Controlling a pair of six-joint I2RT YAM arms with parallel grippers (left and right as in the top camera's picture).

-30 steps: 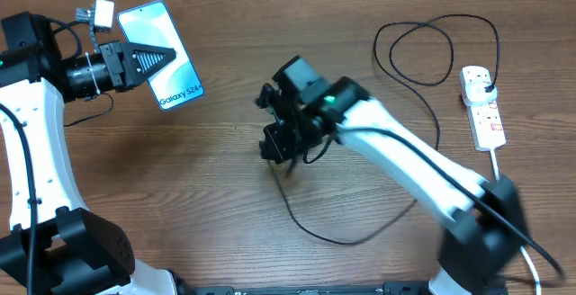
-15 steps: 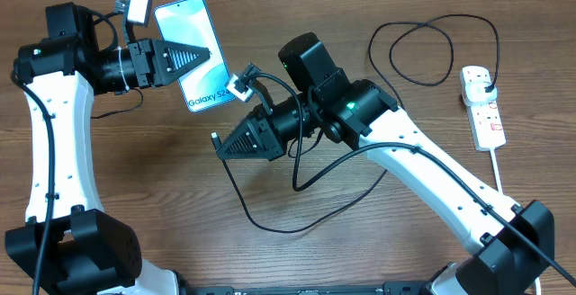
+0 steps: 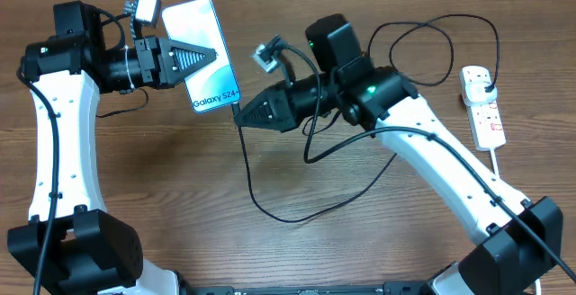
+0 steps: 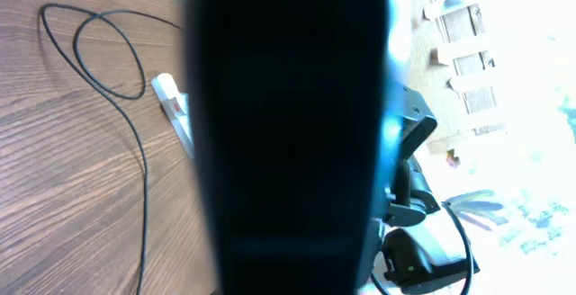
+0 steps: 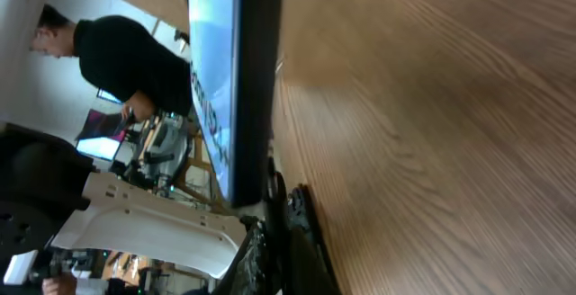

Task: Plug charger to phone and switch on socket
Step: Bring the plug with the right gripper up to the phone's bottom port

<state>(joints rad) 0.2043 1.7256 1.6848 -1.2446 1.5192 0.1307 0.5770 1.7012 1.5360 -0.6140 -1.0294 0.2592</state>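
While our left gripper [image 3: 211, 55] clamps the slim teal-screened smartphone [image 3: 200, 23] and our right gripper [image 3: 239, 116] pinches the thin black cable [image 3: 270, 210], we judge plugging in and switching the white power strip [image 3: 487, 120] at 3 o'clock undone.

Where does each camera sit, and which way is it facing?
Overhead: above the table, looking straight down; shows left gripper clamping the phone, right gripper holding the charger at its lower end.
Left wrist: behind the left gripper, facing across the table toward the socket; the phone's dark back blocks the middle, own fingers hidden.
Right wrist: behind the right gripper, facing low along the table at the phone's edge; own dark fingers at bottom.
Shared: overhead and left wrist both show socket and charger.
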